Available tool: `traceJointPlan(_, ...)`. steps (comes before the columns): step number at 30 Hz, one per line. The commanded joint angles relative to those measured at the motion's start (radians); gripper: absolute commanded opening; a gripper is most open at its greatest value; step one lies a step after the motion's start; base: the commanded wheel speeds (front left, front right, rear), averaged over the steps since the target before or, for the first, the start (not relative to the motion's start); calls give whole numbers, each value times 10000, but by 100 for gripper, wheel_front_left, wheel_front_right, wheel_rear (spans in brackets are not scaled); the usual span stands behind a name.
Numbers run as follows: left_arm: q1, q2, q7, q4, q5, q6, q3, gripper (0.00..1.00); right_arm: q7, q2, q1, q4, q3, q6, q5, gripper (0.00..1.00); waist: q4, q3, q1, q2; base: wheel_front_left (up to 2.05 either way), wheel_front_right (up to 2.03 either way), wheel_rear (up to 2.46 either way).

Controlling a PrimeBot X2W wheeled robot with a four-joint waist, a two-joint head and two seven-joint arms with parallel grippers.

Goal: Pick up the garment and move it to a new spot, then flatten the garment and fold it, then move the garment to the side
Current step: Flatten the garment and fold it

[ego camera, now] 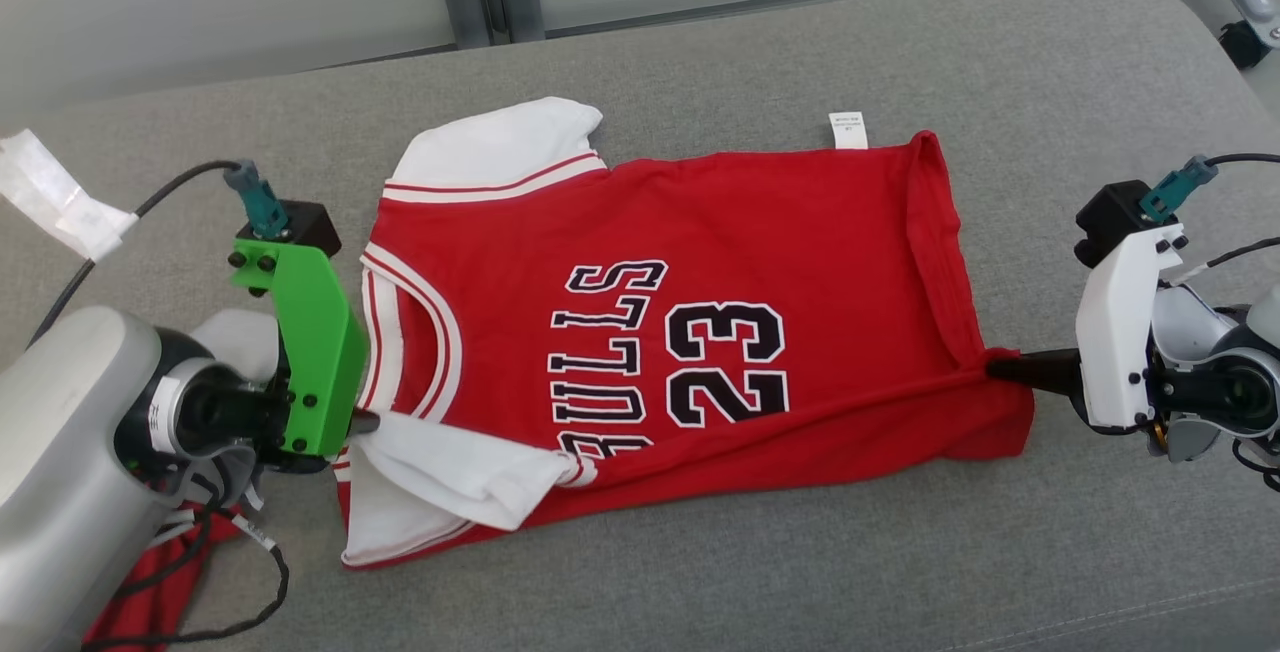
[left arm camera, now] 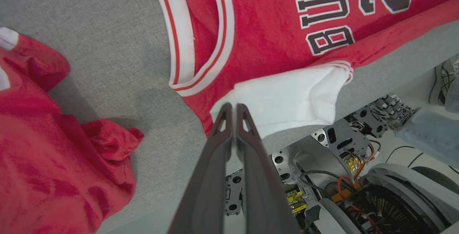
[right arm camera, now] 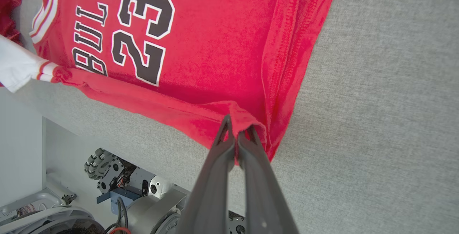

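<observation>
The garment (ego camera: pixel 700 262) was spread across the middle of the bench (ego camera: pixel 760 572), collar toward the left edge. Its near white sleeve (ego camera: pixel 450 472) was pinched in the closed left gripper (ego camera: pixel 365 422), its near hem corner (right arm camera: pixel 247 122) in the closed right gripper (ego camera: pixel 995 367). Folding was judged in hand; next, both pinched points would need releasing.

garment (ego camera: pixel 720 262) lies flat mid-desk (ego camera: pixel 900 552), left gripper (ego camera: pixel 365 422) at its left edge, right gripper (ego camera: pixel 997 368) at its right corner, another shirt (left arm camera: pixel 46 162) heaped further left.
</observation>
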Motion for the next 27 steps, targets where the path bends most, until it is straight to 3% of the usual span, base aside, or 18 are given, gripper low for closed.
traceJointPlan(1, -301, -166, -149, 300, 198, -131, 25, 0, 24, 88, -88, 172, 15, -7, -9, 0, 29, 265, 0, 0, 0, 0, 0)
traceJointPlan(6, -715, -719, -695, 1438, 390, -486, 22, 0, 20, 341, -256, 640, 117, -7, -205, 0, 1, 355, 0, 0, 0, 0, 0)
traceJointPlan(7, -787, -828, -928, 1691, 495, -564, 45, 16, -50, 427, -267, 737, 112, -7, -229, 28, -14, 352, 0, 0, 0, 0, 0)
traceJointPlan(8, -817, -936, -1122, 1899, 534, -606, 81, 44, -84, 494, -274, 806, 126, -7, -228, 34, -25, 342, 0, 0, 0, 0, 0)
traceJointPlan(9, -801, -1033, -1316, 2156, 568, -703, 101, 89, -151, 568, -293, 893, 121, -7, -244, 43, -43, 314, 0, 0, 0, 0, 0)
traceJointPlan(10, -795, -1093, -1560, 2397, 635, -807, 126, 100, -283, 627, -320, 997, 104, -7, -318, 100, -57, 270, 0, 0, 0, 0, 0)
traceJointPlan(18, -523, -1414, -4234, 3311, 1272, -1880, 422, 100, -1445, 842, 107, 1482, -133, -7, -270, 100, 2, -413, 0, 0, 0, 0, 0)
traceJointPlan(21, -178, -1361, -5952, 3195, 1749, -2150, 637, 100, -2864, 664, 505, 1213, -459, -7, -410, 100, 108, -868, 0, 0, 0, 0, 0)
traceJointPlan(23, 74, -1251, -6951, 2976, 2190, -2089, 742, 100, -3927, 486, 687, 1127, -558, -7, -944, 100, 164, -1059, 0, 0, 0, 0, 0)
traceJointPlan(27, 800, -935, -9060, 2421, 3251, -1340, 948, 100, -6297, 452, 1310, 925, -975, -6, -1553, 100, 209, -1371, 0, 0, 0, 0, 0)
